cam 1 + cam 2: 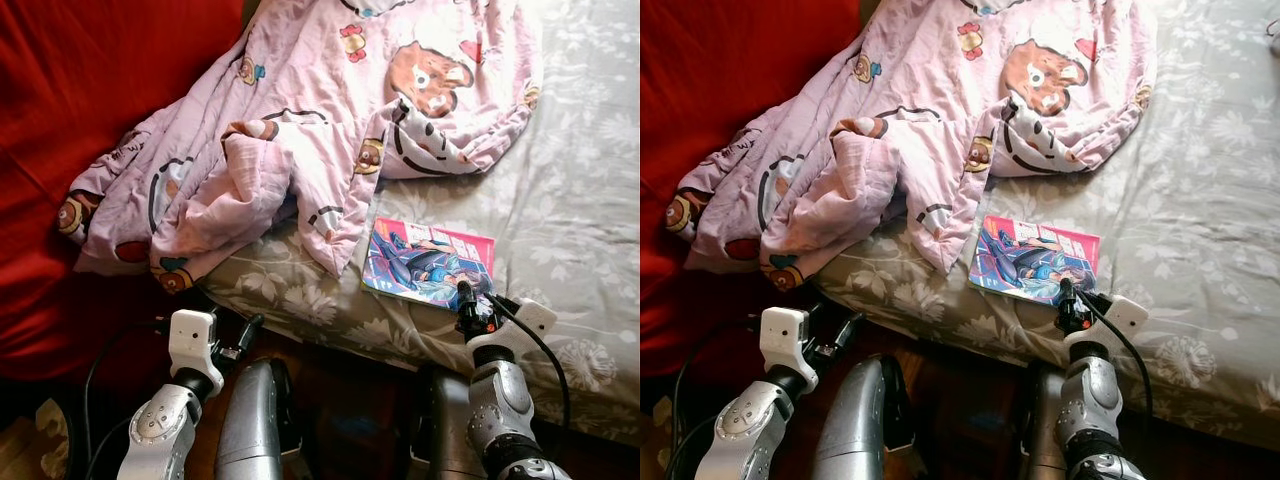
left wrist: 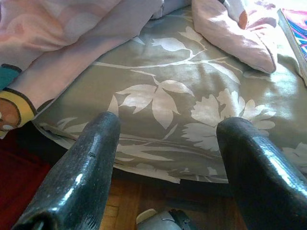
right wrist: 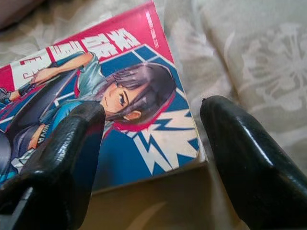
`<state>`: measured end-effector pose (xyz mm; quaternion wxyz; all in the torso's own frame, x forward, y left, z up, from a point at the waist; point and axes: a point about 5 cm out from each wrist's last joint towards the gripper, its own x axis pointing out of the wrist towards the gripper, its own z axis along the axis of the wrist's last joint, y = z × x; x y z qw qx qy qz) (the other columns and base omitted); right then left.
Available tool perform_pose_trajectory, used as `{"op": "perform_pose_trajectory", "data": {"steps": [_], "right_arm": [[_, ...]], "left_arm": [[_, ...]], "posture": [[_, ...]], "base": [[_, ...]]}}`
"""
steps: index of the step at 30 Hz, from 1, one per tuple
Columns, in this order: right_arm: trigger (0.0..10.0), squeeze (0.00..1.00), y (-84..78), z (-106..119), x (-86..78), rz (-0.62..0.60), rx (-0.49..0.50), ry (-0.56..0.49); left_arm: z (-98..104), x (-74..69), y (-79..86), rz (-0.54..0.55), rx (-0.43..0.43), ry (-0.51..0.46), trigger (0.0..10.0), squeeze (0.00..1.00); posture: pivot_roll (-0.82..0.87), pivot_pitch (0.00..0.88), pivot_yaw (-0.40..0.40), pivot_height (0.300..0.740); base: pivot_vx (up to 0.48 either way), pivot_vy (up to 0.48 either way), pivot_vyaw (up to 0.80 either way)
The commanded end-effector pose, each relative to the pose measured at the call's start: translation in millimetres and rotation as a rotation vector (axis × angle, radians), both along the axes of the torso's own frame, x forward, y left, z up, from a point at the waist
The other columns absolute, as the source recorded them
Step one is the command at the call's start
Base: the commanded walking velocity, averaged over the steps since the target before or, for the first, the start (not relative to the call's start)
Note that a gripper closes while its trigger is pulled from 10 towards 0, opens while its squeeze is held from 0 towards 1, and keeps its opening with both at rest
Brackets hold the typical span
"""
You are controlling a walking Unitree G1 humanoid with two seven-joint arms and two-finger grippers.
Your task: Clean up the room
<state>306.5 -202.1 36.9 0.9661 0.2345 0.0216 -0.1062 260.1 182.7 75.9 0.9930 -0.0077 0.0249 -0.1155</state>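
The right arm reaches up from below, its right gripper [image 3: 152, 158] spread wide at the near right corner of the comic book [image 1: 428, 262], one finger over the cover, the other past its edge, gripping nothing. The book lies flat on the floral bedsheet [image 1: 570, 200], just right of the rumpled pink blanket [image 1: 320, 110]. The left gripper [image 2: 165, 167], also open and empty, points at the bed's near edge.

blanket [image 1: 300, 110] on bed [image 1: 570, 200], left | book [image 1: 430, 262] on bed, right of blanket
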Motion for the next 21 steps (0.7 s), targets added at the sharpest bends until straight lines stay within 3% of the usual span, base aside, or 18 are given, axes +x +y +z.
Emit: {"op": "perform_pose_trajectory", "data": {"steps": [1, 12, 21], "right_arm": [[10.0, 0.0, -0.3, -9.5, -6.3, 0.0, 0.016, 0.042], [10.0, 0.0, -1.0, -20.5, -10.8, 0.056, 0.159, 0.071], [10.0, 0.0, -8.1, -13.5, -9.4, 0.026, 0.155, 0.006]], "left_arm": [[-4.3, -4.8, 7.6, 0.018, 0.009, 0.03, 10.0, 0.0], [-3.5, -6.2, 9.5, 0.016, 0.021, 0.029, 10.0, 0.0], [-3.2, -6.4, 9.4, 0.014, 0.022, 0.028, 10.0, 0.0]], "posture": [[0.15, 0.318, 0.106, 0.575], [0.16, 0.315, 0.114, 0.575], [0.16, 0.317, 0.116, 0.575]], "base": [[0.0, 0.0, 0.0], [0.0, 0.0, 0.0], [0.0, 0.0, 0.0]]}}
